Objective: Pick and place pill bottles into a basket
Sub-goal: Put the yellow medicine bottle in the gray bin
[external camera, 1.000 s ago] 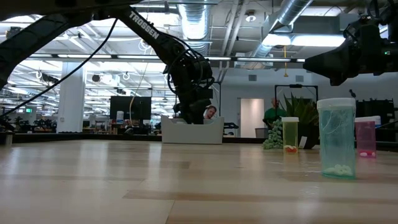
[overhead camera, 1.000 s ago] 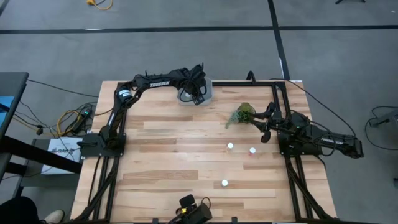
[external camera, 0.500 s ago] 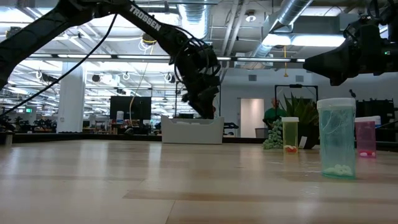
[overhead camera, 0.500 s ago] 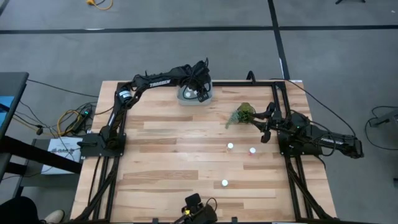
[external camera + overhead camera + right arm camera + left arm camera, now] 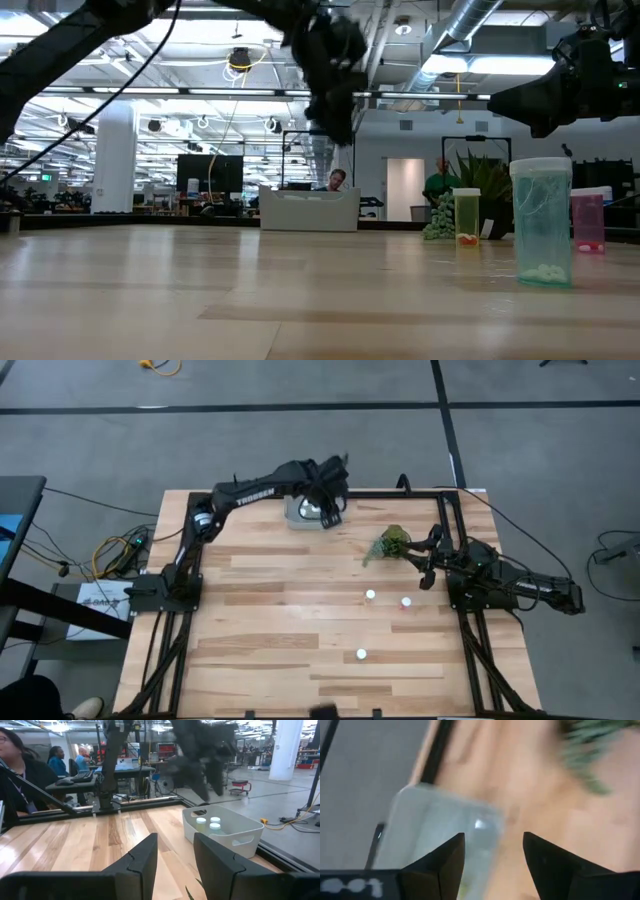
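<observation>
Since a second ago, the left pincer (image 5: 328, 500) has risen from inside the basket (image 5: 300, 512) and now hangs above it, fingers apart and empty. Three white-capped bottles (image 5: 209, 823) stand in the basket at the tabletop's (image 5: 280, 610) far edge. Three pill bottles (image 5: 369, 595) are still out on the wood, near the right pincer (image 5: 425, 565), which waits open beside the plant (image 5: 392, 543).

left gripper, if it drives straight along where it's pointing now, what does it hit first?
Probably the basket. The left gripper hangs open above it, and its wrist view looks past the fingers onto the basket's rim and inside, with bare table beyond. Depth is blurred, so it may meet the rim or a pill bottle inside.
</observation>
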Robot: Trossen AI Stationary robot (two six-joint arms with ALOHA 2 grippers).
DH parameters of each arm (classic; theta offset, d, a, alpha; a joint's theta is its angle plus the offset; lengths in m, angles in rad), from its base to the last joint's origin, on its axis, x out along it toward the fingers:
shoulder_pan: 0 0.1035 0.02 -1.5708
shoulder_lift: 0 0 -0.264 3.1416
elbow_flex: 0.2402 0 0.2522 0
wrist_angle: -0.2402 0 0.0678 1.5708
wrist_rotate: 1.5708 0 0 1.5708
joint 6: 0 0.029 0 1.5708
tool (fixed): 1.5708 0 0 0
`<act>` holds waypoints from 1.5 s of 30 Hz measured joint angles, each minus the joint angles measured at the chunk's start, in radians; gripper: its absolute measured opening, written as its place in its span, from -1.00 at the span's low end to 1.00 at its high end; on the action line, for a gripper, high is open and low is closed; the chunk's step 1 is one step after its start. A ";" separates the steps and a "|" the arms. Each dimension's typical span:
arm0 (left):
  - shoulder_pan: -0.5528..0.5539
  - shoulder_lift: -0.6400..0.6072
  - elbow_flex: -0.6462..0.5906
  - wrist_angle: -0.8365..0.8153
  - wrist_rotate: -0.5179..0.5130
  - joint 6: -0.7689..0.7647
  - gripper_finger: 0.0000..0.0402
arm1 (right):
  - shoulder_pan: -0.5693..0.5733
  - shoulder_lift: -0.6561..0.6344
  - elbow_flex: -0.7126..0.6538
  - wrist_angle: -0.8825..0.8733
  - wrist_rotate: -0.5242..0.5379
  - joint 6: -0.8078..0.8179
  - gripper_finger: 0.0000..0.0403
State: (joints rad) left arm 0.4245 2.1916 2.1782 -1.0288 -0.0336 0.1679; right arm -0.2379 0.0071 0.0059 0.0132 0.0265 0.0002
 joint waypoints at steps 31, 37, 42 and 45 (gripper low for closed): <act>-0.984 -0.256 0.042 -0.084 -0.337 -0.247 -0.27 | 0.000 -0.001 0.000 0.000 0.000 0.000 -0.40; -1.114 -0.401 -0.137 0.043 -0.425 -0.241 -0.27 | 0.000 -0.001 0.000 0.000 0.000 0.000 -0.40; -1.187 -0.634 -0.497 0.322 -0.505 -0.262 -0.27 | 0.000 -0.001 0.000 0.000 0.000 0.000 -0.40; -1.204 -0.803 -0.734 0.543 -0.470 -0.253 -0.27 | 0.000 -0.001 0.000 0.000 0.000 0.000 -0.40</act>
State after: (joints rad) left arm -0.7799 1.3882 1.4443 -0.4858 -0.5039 -0.0851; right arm -0.2379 0.0063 0.0060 0.0132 0.0265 0.0001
